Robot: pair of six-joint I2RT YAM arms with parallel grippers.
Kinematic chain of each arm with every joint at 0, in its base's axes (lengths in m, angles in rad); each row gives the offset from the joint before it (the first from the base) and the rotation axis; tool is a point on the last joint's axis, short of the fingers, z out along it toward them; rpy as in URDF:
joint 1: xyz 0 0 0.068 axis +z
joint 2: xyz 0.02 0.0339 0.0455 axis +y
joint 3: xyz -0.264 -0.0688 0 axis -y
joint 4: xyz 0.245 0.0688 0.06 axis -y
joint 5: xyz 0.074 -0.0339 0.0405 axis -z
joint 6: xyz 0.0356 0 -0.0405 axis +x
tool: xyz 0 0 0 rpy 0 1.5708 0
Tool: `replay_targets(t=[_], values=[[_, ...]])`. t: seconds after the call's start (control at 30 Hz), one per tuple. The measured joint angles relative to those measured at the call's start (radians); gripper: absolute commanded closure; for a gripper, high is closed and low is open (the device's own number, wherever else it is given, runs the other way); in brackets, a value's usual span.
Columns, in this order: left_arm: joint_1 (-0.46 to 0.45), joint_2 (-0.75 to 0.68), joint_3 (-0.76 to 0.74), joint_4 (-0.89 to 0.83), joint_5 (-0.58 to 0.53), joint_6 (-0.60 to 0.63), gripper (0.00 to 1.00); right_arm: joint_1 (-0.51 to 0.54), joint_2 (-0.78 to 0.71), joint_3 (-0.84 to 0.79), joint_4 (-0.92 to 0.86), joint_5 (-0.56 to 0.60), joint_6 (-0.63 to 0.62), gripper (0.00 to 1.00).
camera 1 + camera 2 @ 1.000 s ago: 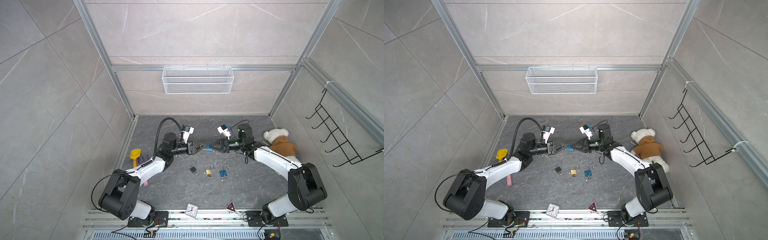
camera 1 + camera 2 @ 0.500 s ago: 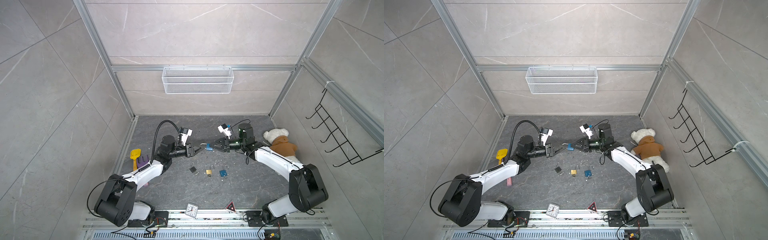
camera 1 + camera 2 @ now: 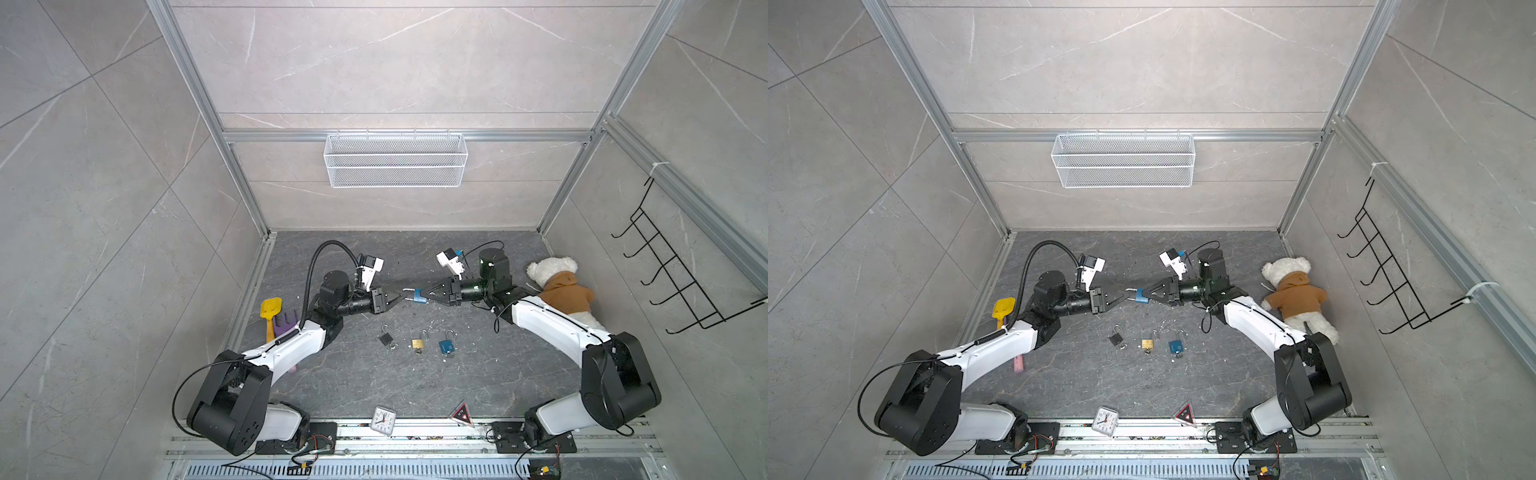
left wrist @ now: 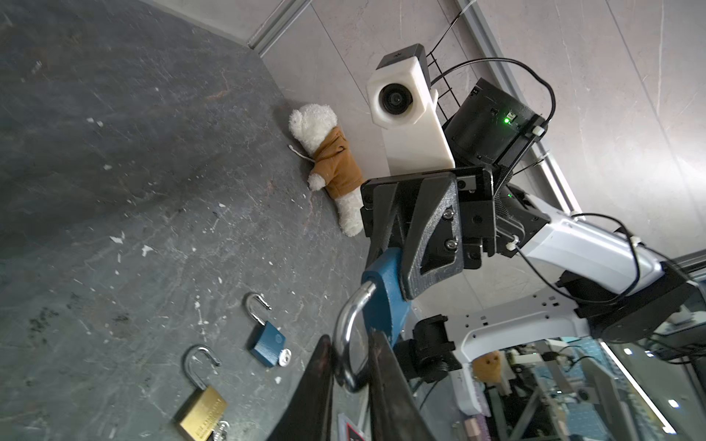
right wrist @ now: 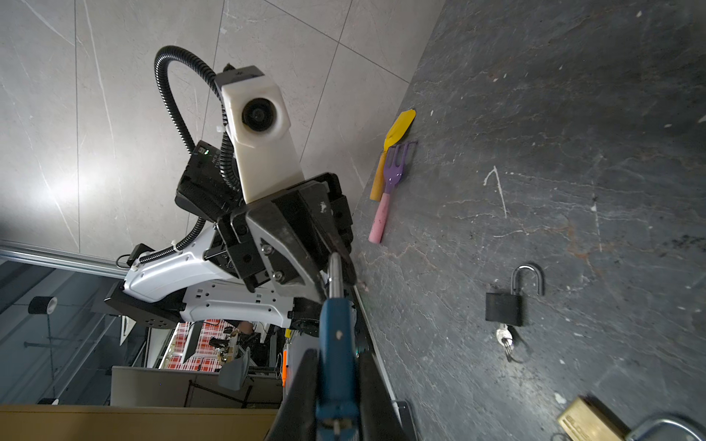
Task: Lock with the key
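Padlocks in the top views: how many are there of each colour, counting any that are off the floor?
Blue: 2, the held padlock and the floor blue padlock
Brass: 1, the brass padlock
Black: 1, the black padlock
Total: 4

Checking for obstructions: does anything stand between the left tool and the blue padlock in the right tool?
Nothing visible does. The left tool is closed around the shackle of the blue padlock, whose body the right tool grips in the air between the two arms.
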Motion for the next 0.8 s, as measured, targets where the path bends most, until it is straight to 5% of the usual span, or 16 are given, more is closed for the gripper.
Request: replay_targets(t=[0.23, 0.6, 0.8], values=[[0.0, -0.002, 0.0, 0.001, 0.001, -0.013, 1.0, -0.002, 0.0, -0.003, 0.023, -0.01, -0.005, 1.0], [-0.07, -0.118, -0.015, -0.025, -0.054, -0.053, 1.0, -0.005, -0.11, -0.014, -0.07, -0.016, -0.263, 1.0], [-0.122, -0.199, -0.016, -0.119, -0.146, 0.011, 1.0, -0.006, -0.118, -0.019, -0.044, -0.069, -0.3, 1.0]])
